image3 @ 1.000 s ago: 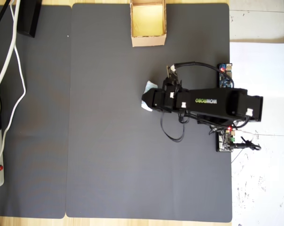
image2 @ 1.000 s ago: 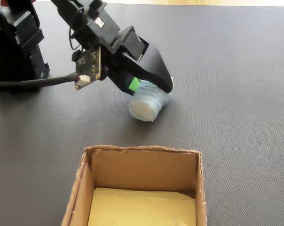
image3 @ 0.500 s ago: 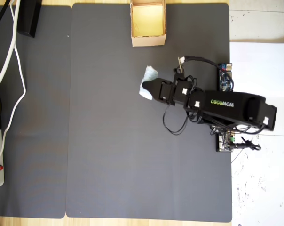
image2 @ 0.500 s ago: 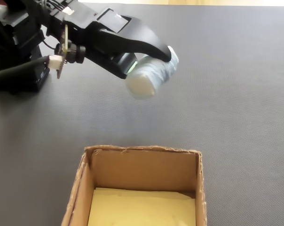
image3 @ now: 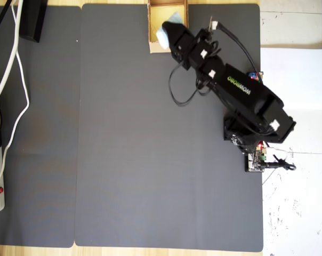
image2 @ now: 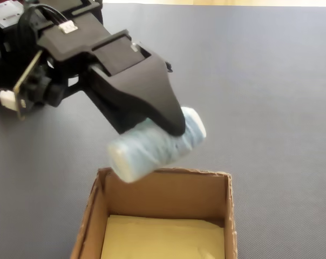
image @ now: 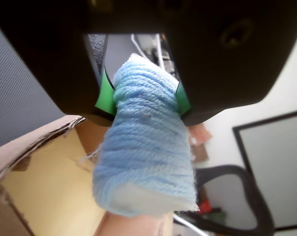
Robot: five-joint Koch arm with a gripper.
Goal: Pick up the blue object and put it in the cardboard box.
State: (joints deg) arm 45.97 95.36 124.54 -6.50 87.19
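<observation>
Blue object (image2: 152, 145) being the load here, working down from the big things. Lying under everything, dark grey tabletop (image2: 271, 81), bare around the drop spot. Reaching out long and diagonal across the overhead view, black arm (image3: 241, 90), stretching toward the far edge where the goal is waiting. Sitting open-topped with low walls and a yellowish floor, cardboard box (image2: 163, 194), showing nothing inside in the fixed view. Pinching the roll near one end, pincer (image: 143, 101), with the green pads (image: 104, 96) pressing into the soft ribbed sides and the other end sticking well out past the tips. Hanging in the air, clear of the tabletop, lying crosswise right above the box's far wall in the fixed view, and overlapping the box's corner in the overhead view; not yet fully over the yellow floor, judging by both. Doing this step well probably meaning: carrying a little farther over the opening, so both ends are clearing the rim; lowering slightly rather than dropping from height; then spreading gently. Watching for the jutting end catching the wall and tipping the roll outward, or fibres clinging to a pad.
</observation>
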